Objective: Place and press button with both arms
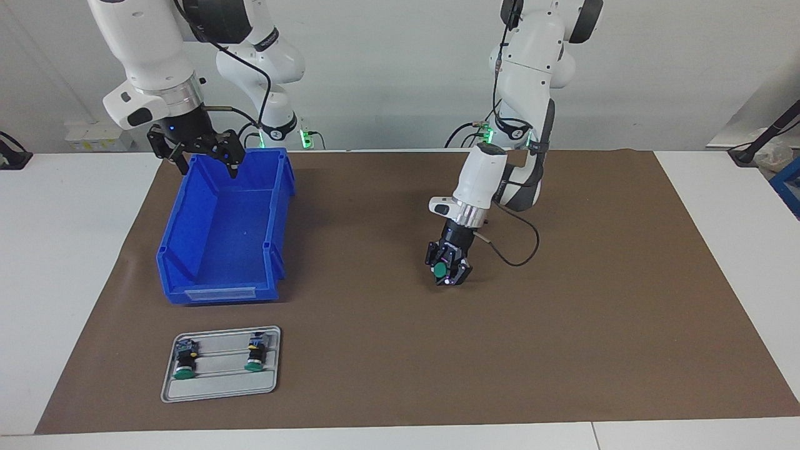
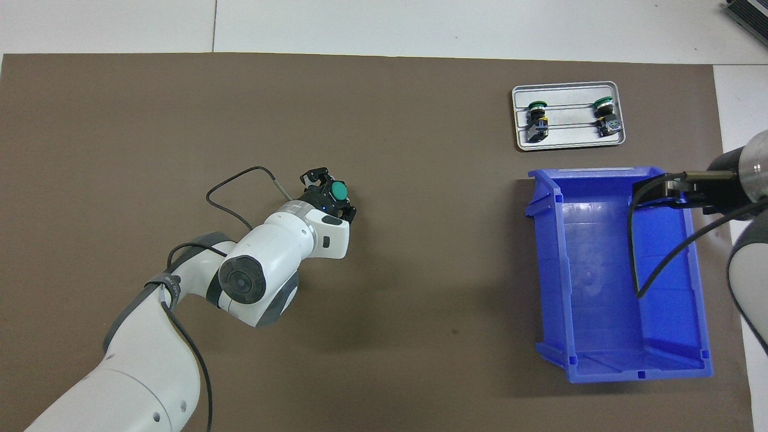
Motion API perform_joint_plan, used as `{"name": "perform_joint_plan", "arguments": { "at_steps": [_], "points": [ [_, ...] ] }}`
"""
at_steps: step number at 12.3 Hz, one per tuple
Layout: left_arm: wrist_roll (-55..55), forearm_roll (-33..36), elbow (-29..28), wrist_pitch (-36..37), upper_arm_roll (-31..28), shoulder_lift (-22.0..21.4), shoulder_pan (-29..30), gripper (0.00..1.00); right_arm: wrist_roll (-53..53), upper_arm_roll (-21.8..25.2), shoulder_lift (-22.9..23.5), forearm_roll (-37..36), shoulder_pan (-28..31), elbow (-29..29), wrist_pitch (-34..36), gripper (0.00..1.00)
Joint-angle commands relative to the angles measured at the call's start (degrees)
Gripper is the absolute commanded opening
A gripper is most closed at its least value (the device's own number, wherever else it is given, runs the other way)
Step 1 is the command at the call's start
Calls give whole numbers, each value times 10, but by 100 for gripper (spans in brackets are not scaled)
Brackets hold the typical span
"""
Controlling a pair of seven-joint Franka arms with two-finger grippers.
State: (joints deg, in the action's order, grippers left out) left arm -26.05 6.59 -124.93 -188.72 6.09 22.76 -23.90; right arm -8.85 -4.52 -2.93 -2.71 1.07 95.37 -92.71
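While your left gripper [image 1: 448, 271] clamps a green-capped button [image 1: 440, 269] low over the bare mat [image 1: 562, 325], a tilted set-down could topple it; your right gripper [image 1: 201, 152], fingers spread, waits over the blue bin [image 1: 219, 250], with two more buttons on the tray [image 1: 219, 387].

A brown mat [image 1: 562, 325] covers the white table [image 1: 69, 250], carrying a blue bin [image 1: 187, 250] and grey tray [image 1: 219, 381].
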Motion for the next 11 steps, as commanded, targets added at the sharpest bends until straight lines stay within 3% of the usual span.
{"name": "perform_joint_plan", "arguments": {
  "at_steps": [1, 2, 11],
  "points": [
    [52, -7, -25, -69, 9, -15, 10, 0, -12, -2, -8, 3, 1, 8, -1, 100],
    [72, -7, -37, -113, 8, -12, 10, 0, -12, -2, -8, 3, 1, 8, -1, 100],
    [92, -4, -65, -116, 10, -12, 29, 0, -30, -5, -8, 3, 1, 7, 0, 100]
  ]
}}
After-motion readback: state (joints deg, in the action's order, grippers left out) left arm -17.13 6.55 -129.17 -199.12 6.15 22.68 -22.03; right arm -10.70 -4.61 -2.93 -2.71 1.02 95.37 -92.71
